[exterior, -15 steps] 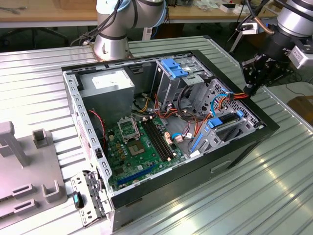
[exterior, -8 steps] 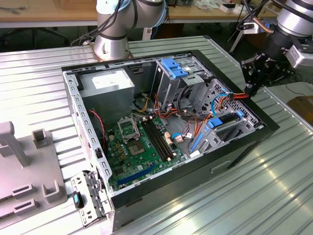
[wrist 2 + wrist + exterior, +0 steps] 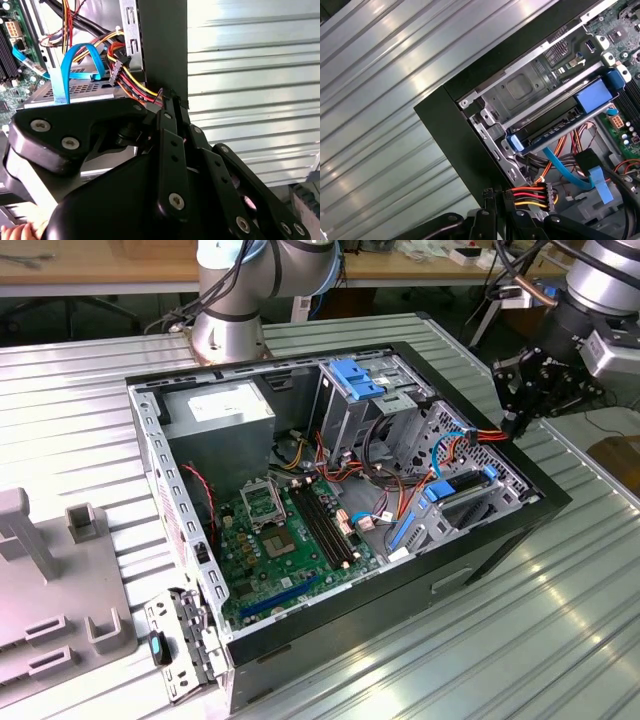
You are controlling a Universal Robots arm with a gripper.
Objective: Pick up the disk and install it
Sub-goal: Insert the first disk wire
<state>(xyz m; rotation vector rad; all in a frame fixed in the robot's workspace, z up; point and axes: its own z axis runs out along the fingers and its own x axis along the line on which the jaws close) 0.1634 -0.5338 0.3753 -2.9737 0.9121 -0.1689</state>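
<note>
One black computer case [image 3: 400, 625] lies open on the ribbed metal worktop [image 3: 560, 630], and the jaws sit right at its rim, just outside the case wall. In the second wrist view they look nearly closed, tip close to tip. A power cable [image 3: 530, 195] of red, orange and yellow wires runs right up to the tips and touches them. Whether it is pinched between them, I cannot tell.

And the disk [image 3: 555, 125]? It is just beyond the jaws, inside the case, its dark body in a bright blue frame. It stands on edge in the grey metal drive cage [image 3: 520, 89], apart from the jaws. A flat blue data cable [image 3: 64, 75] loops just past the tips, over the cage. Farther from the jaws sits the green motherboard [image 3: 290, 550]. Farthest of all, the power supply [image 3: 262, 415] wears a white label [image 3: 220, 405], its print too small to read.
</note>
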